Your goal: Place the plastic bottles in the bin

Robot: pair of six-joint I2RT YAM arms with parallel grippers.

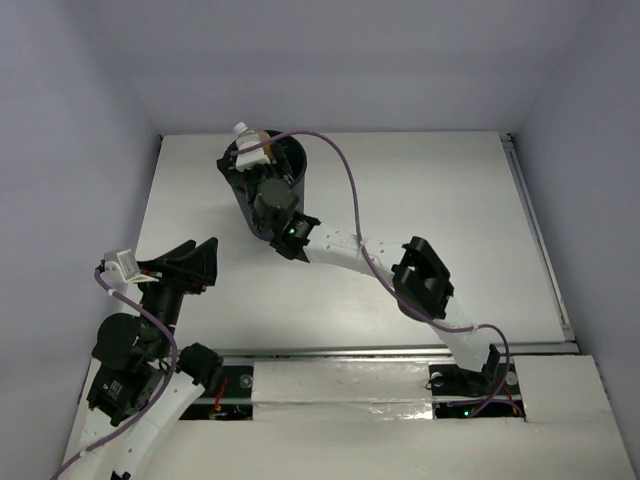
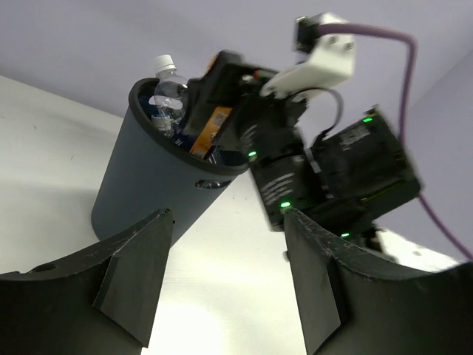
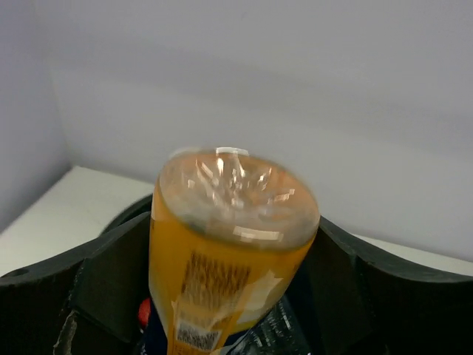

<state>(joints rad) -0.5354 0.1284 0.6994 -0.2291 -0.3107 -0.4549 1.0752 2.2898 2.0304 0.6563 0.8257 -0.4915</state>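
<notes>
The black bin [image 1: 238, 196] stands at the back of the table, left of centre. A clear white-capped bottle [image 1: 243, 133] pokes out over its rim. My right gripper [image 1: 263, 165] hangs over the bin's mouth. In the right wrist view the orange bottle [image 3: 222, 251] is base up and motion-blurred between the fingers [image 3: 111, 281], which stand open either side of it; a red cap [image 3: 144, 312] shows below. The left wrist view shows the bin [image 2: 140, 177], the clear bottle [image 2: 168, 92] and the orange bottle [image 2: 214, 126] inside. My left gripper [image 2: 229, 222] is open and empty, low at the near left [image 1: 200, 252].
White walls close the table on the left, back and right. A purple cable [image 1: 345, 170] arcs from the right wrist over the table. A metal rail [image 1: 540, 250] runs along the table's right edge. The right arm's elbow [image 1: 422, 280] sits right of centre, about halfway up the table.
</notes>
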